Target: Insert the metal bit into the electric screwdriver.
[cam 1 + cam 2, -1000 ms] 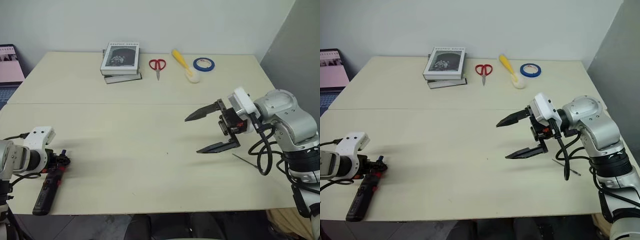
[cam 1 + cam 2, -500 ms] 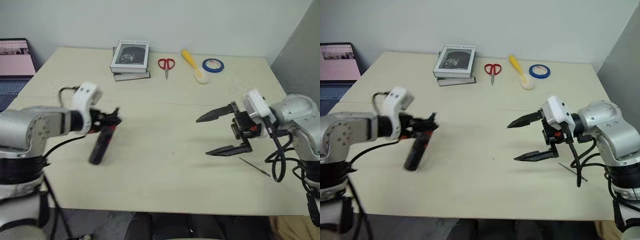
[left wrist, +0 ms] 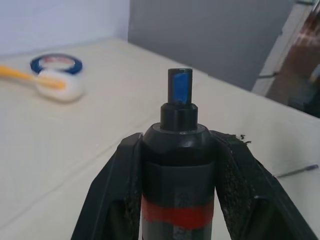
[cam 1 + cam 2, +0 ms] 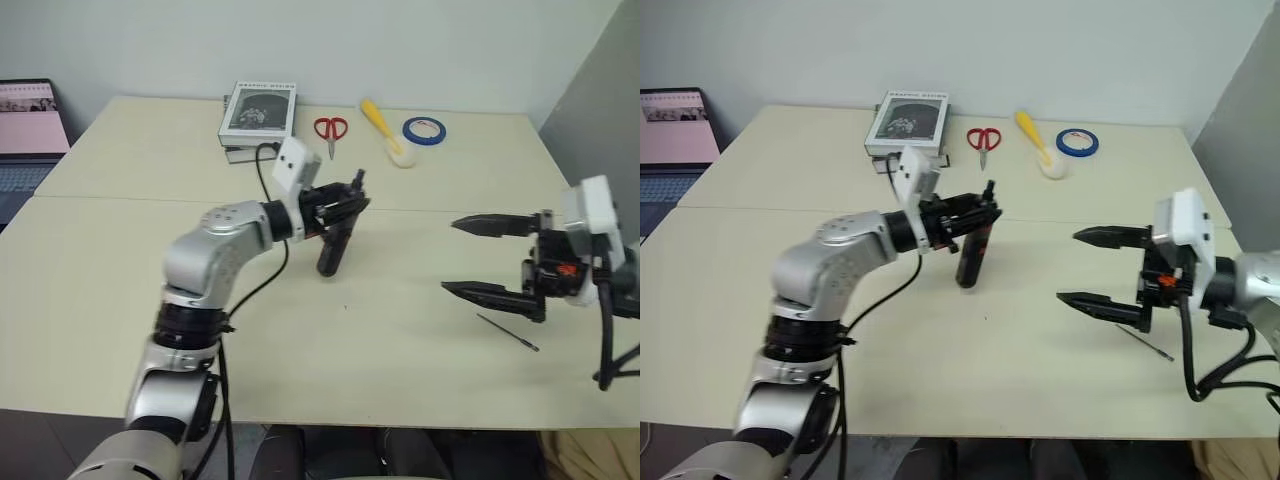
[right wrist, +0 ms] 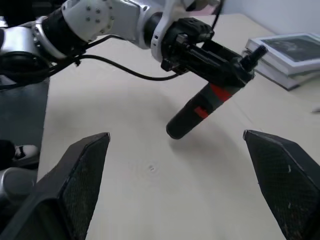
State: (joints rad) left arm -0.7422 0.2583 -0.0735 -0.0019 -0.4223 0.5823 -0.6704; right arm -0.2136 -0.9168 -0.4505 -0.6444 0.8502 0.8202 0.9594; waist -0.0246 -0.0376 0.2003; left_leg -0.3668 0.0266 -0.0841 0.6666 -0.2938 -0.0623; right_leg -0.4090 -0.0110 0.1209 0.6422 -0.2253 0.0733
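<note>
Left tool [image 4: 340, 208] pinches the electric screwdriver [image 4: 333, 245] near its nose, above mid-counter [image 4: 120, 300]. Right tool [image 4: 478, 258] spread, empty; the metal bit [image 4: 507, 332] lies on the counter just beneath it, long axis diagonal. Right arm nearer.

Office or lab: pale table [image 4: 120, 300], books [image 4: 256, 112], laptop [image 4: 30, 130], plain walls

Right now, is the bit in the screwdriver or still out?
Out. The metal bit lies on the table under the open right gripper; the left gripper holds the electric screwdriver.
</note>
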